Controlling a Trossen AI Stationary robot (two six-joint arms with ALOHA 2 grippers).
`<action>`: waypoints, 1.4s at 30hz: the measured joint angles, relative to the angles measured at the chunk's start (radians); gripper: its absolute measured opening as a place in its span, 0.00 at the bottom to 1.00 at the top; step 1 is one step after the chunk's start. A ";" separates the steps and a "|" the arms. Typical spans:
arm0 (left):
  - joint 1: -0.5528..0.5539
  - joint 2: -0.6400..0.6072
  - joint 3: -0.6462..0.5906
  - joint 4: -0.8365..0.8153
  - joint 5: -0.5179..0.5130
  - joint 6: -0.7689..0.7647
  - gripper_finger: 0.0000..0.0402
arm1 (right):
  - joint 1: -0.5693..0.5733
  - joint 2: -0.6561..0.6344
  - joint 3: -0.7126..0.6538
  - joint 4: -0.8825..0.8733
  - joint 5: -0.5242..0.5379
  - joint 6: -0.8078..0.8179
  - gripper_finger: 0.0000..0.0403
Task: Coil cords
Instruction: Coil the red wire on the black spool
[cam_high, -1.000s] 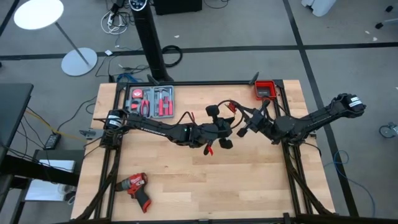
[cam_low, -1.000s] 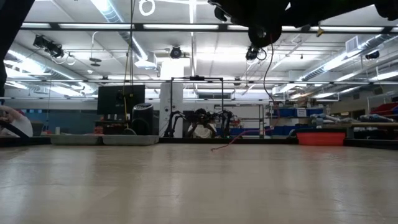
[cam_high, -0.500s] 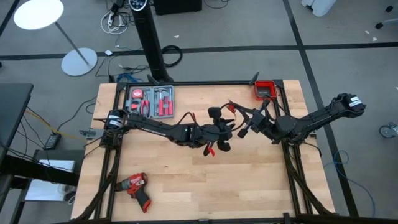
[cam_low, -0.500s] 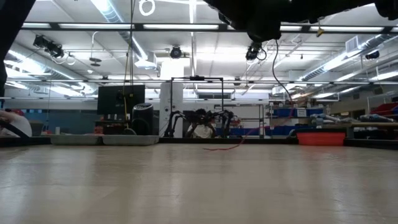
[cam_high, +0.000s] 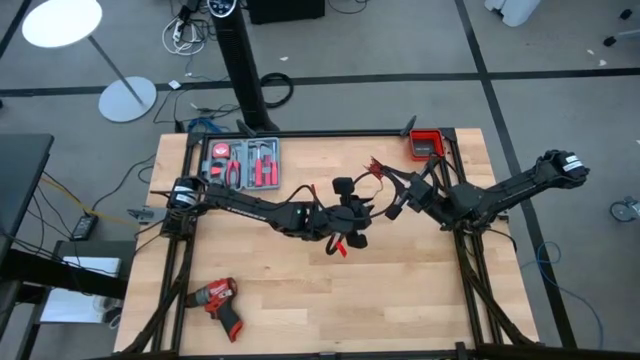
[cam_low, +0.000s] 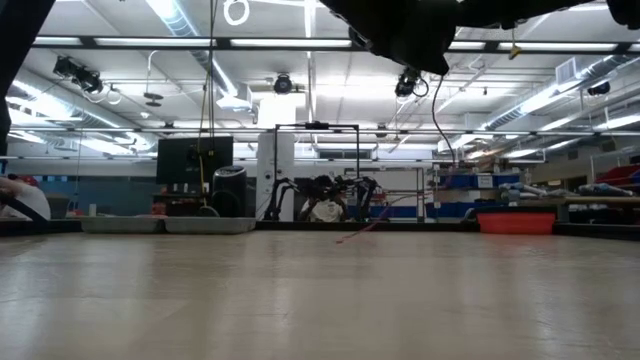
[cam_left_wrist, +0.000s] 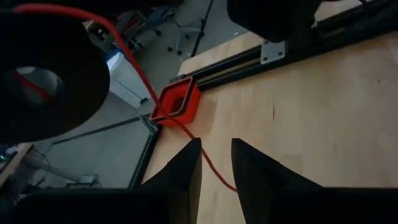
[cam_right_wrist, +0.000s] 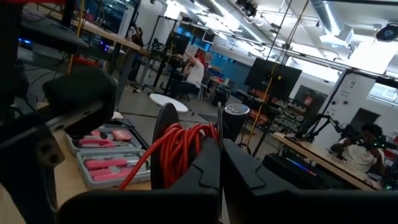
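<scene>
Partly coiled so far: red wire (cam_right_wrist: 180, 149) bunched into several loops and pinched in the closed right tool (cam_right_wrist: 219, 171), up off the surface (cam_high: 400, 290) and inward from the red bin (cam_high: 426, 145), toward the middle. Not yet wound in: a loose red strand trailing from that bundle, down to the left tool's fingertips and away from the red bin. Fingers of the left tool parted, with the strand crossing just beyond the gap and not clamped, as far as visible. Left tool farther from the red bin than the right one and close beside it, both raised.

Seen from surface level, a thin red tail low over the far part, so probably some slack left to draw up. Black cable hard to pick out: a thin dark line (cam_low: 437, 110) hanging below the arms in the low view, possibly it, impossible to say for certain, and no sign of it coiled.

Judged overall: first cord well under way though unfinished, second apparently untouched. Likely left to do: gather the remaining red length into the loops, set the bundle down, then repeat with the black one.
</scene>
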 joint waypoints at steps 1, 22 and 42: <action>0.000 0.000 0.000 0.000 0.000 -0.009 0.22 | 0.000 0.000 0.000 0.002 -0.002 0.000 0.00; 0.031 0.000 0.000 -0.064 0.142 -0.300 0.22 | 0.027 -0.006 0.000 0.006 -0.009 -0.020 0.00; 0.068 0.037 0.000 -0.056 0.129 -0.372 0.20 | 0.026 -0.005 0.000 0.015 -0.007 -0.043 0.00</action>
